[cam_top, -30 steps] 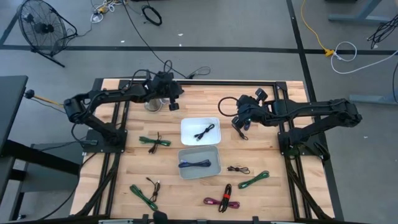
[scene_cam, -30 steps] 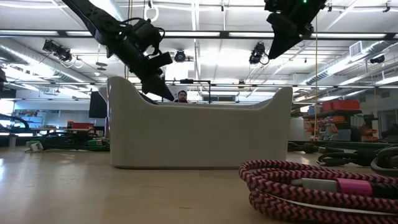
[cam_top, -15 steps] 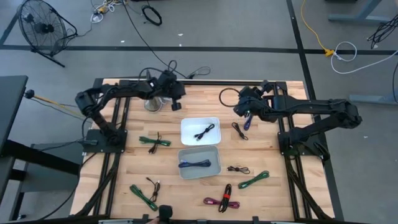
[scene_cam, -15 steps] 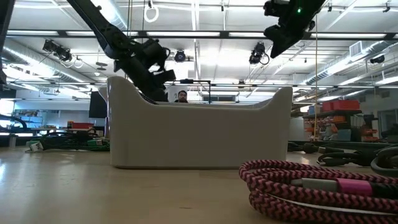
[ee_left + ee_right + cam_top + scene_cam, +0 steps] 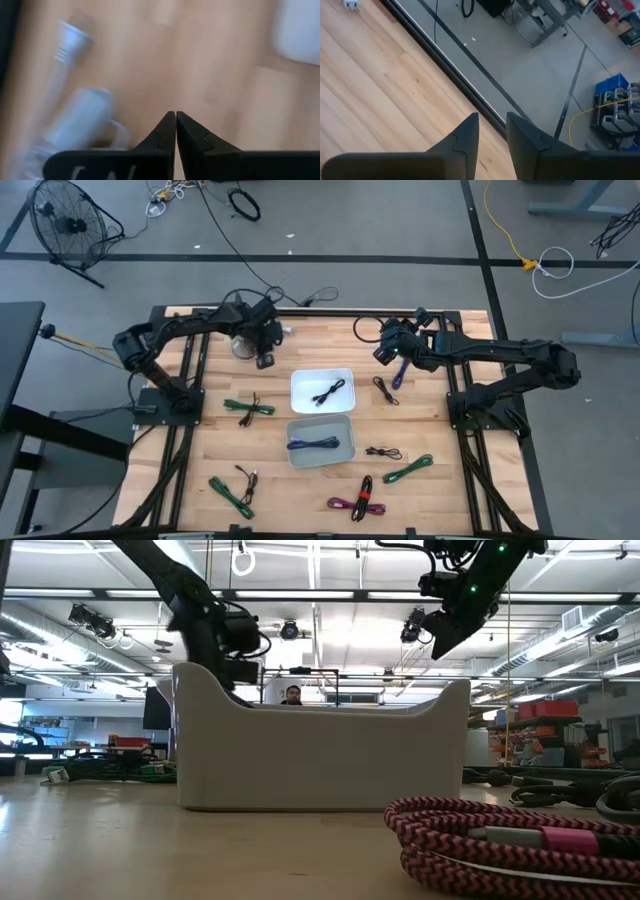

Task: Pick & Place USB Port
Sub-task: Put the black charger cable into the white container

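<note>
Several USB cables lie on the wooden table: a black one [image 5: 383, 389] beside a purple one [image 5: 398, 374], a green and black one [image 5: 248, 408], and others near the near edge. A black cable [image 5: 329, 392] lies in the white tray [image 5: 300, 402], a blue one [image 5: 314, 444] in the grey tray [image 5: 346, 454]. My right gripper [image 5: 385, 353] [image 5: 492, 131] hangs above the table on the far side of the black and purple cables, open by a narrow gap and holding nothing. My left gripper [image 5: 264, 359] [image 5: 175, 130] is shut and empty, above bare wood left of the white tray.
A silver-white object [image 5: 243, 346] [image 5: 82, 117] sits just beyond my left gripper by the far left edge. A magenta braided cable [image 5: 500, 840] lies close to the low camera, in front of the tray wall [image 5: 320, 760]. Bare wood lies between the trays and the arms.
My right gripper has moved from over the black and purple cables toward the table's far edge, leaving both cables lying where they were. My left gripper has shifted a little toward the left and near side.
</note>
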Controlling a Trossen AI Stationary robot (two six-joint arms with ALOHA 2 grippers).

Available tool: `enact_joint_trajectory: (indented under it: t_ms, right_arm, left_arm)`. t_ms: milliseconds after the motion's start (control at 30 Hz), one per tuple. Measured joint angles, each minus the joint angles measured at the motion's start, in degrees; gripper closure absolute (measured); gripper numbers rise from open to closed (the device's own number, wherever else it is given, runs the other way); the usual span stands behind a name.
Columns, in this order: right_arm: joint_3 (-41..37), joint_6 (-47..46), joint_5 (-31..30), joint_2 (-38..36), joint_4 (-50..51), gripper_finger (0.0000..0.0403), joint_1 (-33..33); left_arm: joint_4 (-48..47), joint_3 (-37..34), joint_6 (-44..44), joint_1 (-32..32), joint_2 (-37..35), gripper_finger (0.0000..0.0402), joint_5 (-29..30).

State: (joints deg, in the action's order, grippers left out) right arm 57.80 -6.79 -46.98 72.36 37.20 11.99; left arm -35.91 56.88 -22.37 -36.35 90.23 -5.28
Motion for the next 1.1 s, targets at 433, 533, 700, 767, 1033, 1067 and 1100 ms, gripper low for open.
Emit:
enact_joint_trajectory:
  t_ms: [433, 533, 700, 767, 1033, 1067, 1100]
  right_arm:
    - [0.0, 7.2, -0.1, 0.0, -5.1, 0.0302, 0.0]
    - [0.0, 7.9, -0.1, 0.0, -5.6, 0.0302, 0.0]
    - [0.0, 7.9, -0.1, 0.0, -5.5, 0.0302, -0.1]
    - [0.0, 8.2, -0.1, 0.0, -5.5, 0.0302, -0.1]
    - [0.0, 9.0, 0.2, 0.0, -5.5, 0.0302, -0.1]
    - [0.0, 9.0, 0.6, 0.0, -5.5, 0.0302, -0.1]
    - [0.0, 9.1, 1.2, 0.0, -5.5, 0.0302, -0.1]
  left_arm:
    - [-14.3, -0.4, 7.1, 6.5, -5.6, 0.0385, -14.0]
    - [-15.6, -0.4, 8.1, 9.1, -5.6, 0.0385, -14.8]
    - [-18.1, -0.4, 14.5, 15.0, -5.6, 0.0385, -15.5]
    - [-18.5, -0.4, 16.4, 17.8, -5.6, 0.0385, -15.3]
    - [-19.5, -0.4, 27.6, 28.4, -5.5, 0.0385, -8.7]
    - [-20.0, -0.4, 30.3, 29.2, -5.5, 0.0385, -7.3]
    - [-20.8, -0.4, 32.6, 30.0, -5.5, 0.0385, -6.1]
